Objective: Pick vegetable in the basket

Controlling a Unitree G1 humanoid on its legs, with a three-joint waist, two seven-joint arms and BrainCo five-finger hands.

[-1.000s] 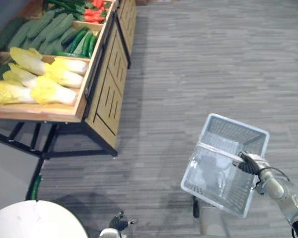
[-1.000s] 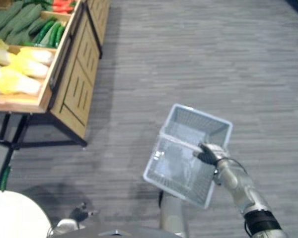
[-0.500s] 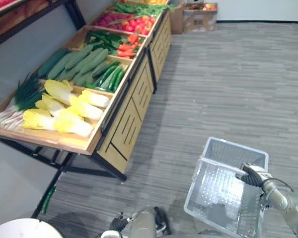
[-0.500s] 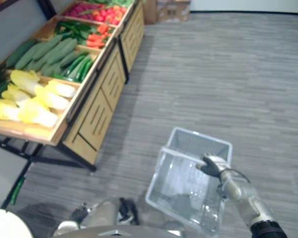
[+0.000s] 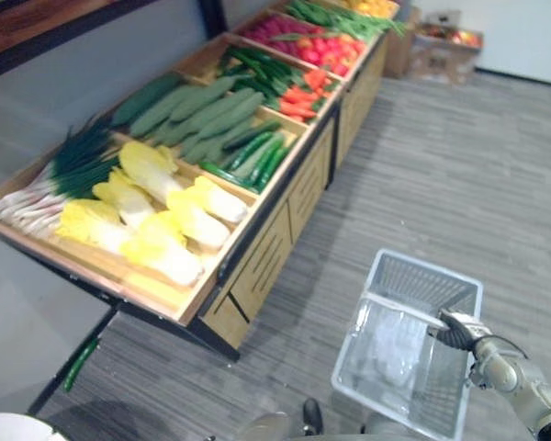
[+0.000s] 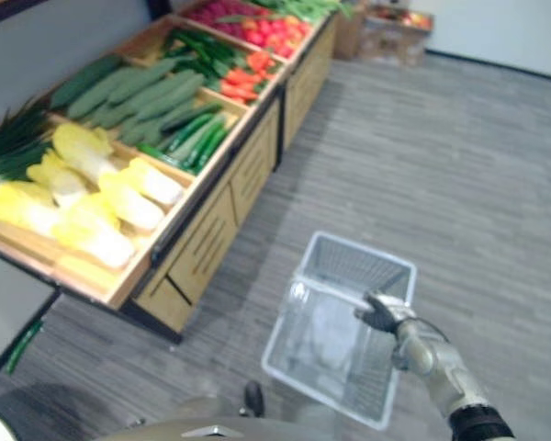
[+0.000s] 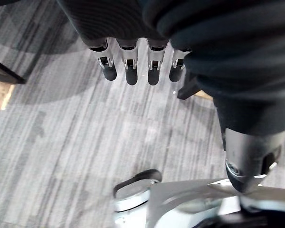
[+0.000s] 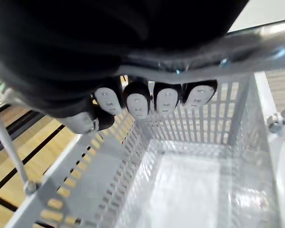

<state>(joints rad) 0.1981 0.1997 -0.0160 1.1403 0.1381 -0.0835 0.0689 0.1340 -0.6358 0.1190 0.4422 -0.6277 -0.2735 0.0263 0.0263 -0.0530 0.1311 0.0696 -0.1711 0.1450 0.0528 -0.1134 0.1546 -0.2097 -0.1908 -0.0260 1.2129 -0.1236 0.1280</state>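
A white mesh basket (image 5: 424, 268) hangs low over the floor at my right, with nothing lying in it. My right hand (image 5: 454, 330) is shut on the basket's metal handle (image 8: 256, 45), its fingers (image 8: 147, 102) curled round the bar. The vegetables lie on a wooden stand (image 5: 257, 276) to my left: pale yellow cabbages (image 5: 165, 220), spring onions (image 5: 64, 175), large cucumbers (image 5: 197, 110), slim dark cucumbers (image 5: 257, 156), carrots (image 5: 298, 92) and red produce (image 5: 303, 41). My left hand (image 7: 128, 71) hangs above the grey floor, fingers straight and holding nothing.
The stand's slatted wooden front (image 6: 216, 243) faces the basket across a strip of grey plank floor (image 5: 459, 165). A stray green cucumber (image 5: 78, 354) lies on the floor under the stand's black legs. Cardboard boxes (image 5: 441, 41) stand at the far end.
The camera has swung up and left, so more of the stand's far bins show. The basket still hangs from my right hand, and now sits nearer the stand.
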